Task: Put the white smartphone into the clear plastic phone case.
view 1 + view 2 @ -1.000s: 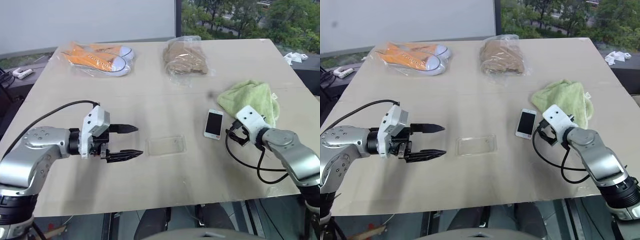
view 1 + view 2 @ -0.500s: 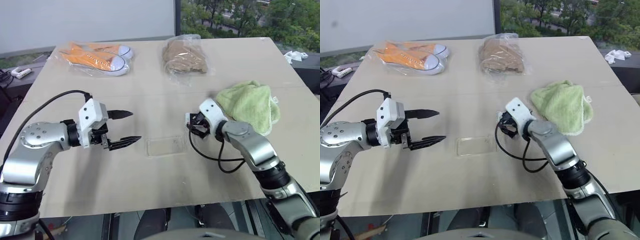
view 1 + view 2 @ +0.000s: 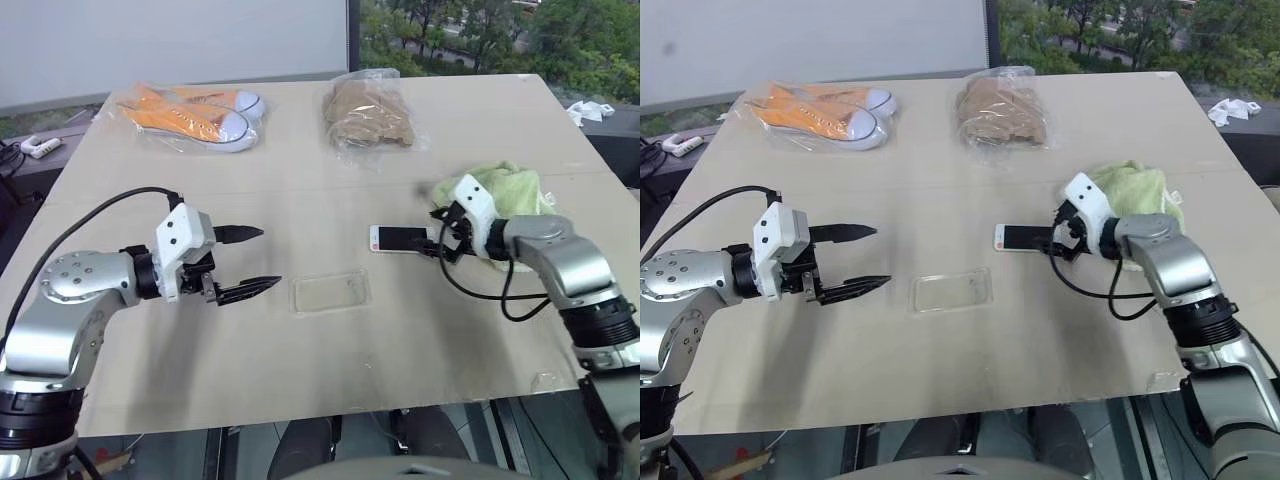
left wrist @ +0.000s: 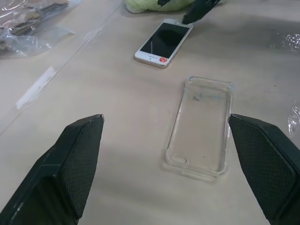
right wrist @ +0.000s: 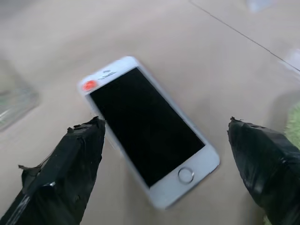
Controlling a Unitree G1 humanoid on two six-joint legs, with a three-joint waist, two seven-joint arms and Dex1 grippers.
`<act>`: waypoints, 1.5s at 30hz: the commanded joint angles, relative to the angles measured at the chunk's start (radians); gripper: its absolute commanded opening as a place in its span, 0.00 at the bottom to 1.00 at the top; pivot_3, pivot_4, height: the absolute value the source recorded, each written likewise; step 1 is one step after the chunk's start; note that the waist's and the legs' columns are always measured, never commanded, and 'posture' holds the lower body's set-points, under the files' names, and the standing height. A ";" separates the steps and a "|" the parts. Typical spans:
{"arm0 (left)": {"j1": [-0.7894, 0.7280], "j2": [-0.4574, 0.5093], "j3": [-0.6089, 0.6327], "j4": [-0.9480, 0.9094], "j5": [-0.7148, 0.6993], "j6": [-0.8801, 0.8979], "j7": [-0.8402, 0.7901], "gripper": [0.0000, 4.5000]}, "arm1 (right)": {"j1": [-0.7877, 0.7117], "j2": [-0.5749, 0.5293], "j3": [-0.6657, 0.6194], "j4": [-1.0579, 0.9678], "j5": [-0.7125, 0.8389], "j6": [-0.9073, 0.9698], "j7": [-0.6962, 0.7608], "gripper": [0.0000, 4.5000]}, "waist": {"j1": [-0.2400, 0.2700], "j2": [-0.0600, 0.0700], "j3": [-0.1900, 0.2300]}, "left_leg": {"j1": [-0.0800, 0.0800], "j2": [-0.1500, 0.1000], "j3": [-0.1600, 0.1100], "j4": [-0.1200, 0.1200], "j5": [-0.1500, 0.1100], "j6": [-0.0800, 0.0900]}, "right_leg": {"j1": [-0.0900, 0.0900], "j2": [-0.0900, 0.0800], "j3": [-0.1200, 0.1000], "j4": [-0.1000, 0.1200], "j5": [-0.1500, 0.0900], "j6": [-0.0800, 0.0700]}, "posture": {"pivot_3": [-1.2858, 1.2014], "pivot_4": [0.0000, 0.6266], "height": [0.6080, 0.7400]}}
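We are viewing a beige table (image 3: 300,380) from the head camera and are listing items from the robot's left to its right.

1. At the far left corner, a pair of orange sneakers (image 3: 195,110) with white toe caps is lying in a clear bag. We are reading no brand mark on them.
2. The left gripper (image 3: 255,260) is hovering above the table on the near left side, pointing toward the centre. Its two black fingers are standing wide apart and are holding nothing.
3. The clear plastic phone case (image 3: 331,293) is lying flat on the table just beyond the left gripper's fingertips, open side up, and nothing is touching it. In the left wrist view the case (image 4: 201,127) is sitting between the two fingers' lines of sight.
4. At the far centre, a brown item in a crinkly clear bag (image 3: 370,115) is resting on the table. We are finding no legible label.
5. The white smartphone (image 3: 400,238) is lying flat, screen up and dark, beyond the case and slightly to its right, apart from it. In the right wrist view the phone (image 5: 147,126) is showing a round home button at one end and a small red sticker at the other; we cannot read any writing on it.
6. The right gripper (image 3: 442,240) is sitting at the phone's right end, fingers spread wide on either side of it. We cannot tell whether they are touching it.
7. A green cloth (image 3: 515,195) is lying bunched just behind the right gripper.
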 commanded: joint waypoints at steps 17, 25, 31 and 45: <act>0.033 0.020 0.061 -0.037 -0.004 -0.018 0.013 0.97 | -0.243 0.034 0.157 0.612 -0.197 -0.390 0.493 1.00 | 0.001 0.000 0.000 | 0.000 0.000 0.001 0.000 0.000 0.000 | -0.001 0.000 0.000 0.000 0.000 0.000 | 0.52 0.24 1.00; 0.034 0.023 0.050 -0.046 -0.011 -0.013 0.008 0.97 | -0.203 0.029 0.165 0.600 -0.305 -0.499 0.398 1.00 | 0.001 -0.001 -0.001 | 0.000 0.000 0.001 0.000 0.000 0.000 | -0.001 0.000 0.000 0.000 0.000 0.000 | 0.52 0.24 1.00; 0.031 0.041 0.037 -0.045 -0.028 0.006 -0.029 1.00 | -0.179 0.044 0.144 0.581 -0.311 -0.462 0.335 0.70 | 0.001 -0.002 -0.002 | 0.006 0.000 0.001 0.002 0.000 0.000 | 0.004 0.000 0.001 0.002 0.000 0.000 | 0.52 0.24 1.00; 0.069 0.065 0.045 -0.047 -0.058 0.051 -0.090 1.00 | -0.091 0.018 0.067 0.339 -0.251 -0.360 0.329 0.64 | 0.008 -0.002 -0.002 | 0.007 0.000 0.000 0.002 0.000 0.000 | 0.006 -0.001 0.000 0.001 0.000 0.000 | 0.52 0.24 1.00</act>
